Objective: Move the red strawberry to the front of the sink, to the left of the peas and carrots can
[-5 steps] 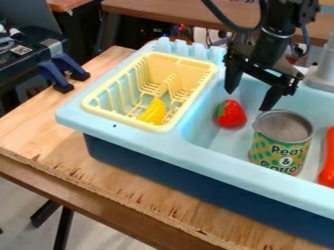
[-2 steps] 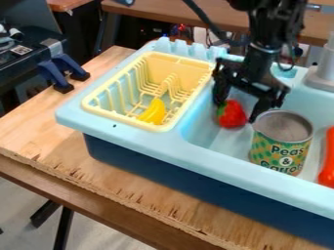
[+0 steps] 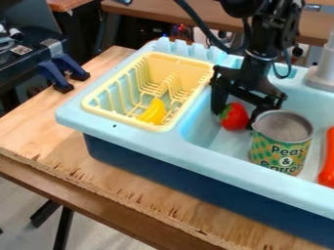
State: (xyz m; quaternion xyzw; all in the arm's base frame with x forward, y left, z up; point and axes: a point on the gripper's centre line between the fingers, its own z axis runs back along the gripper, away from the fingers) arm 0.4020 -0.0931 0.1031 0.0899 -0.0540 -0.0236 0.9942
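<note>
From my end I see the strawberry (image 3: 235, 118) in the basin of the light-blue sink (image 3: 147, 141), near the tin can (image 3: 281, 146): a plump, glossy red thing, rounded below, with a green leafy cap on its upper left side. My gripper (image 3: 234, 121) is down around it, its two fingers spread apart with the fruit between them, though I can't tell whether either one touches it.
</note>
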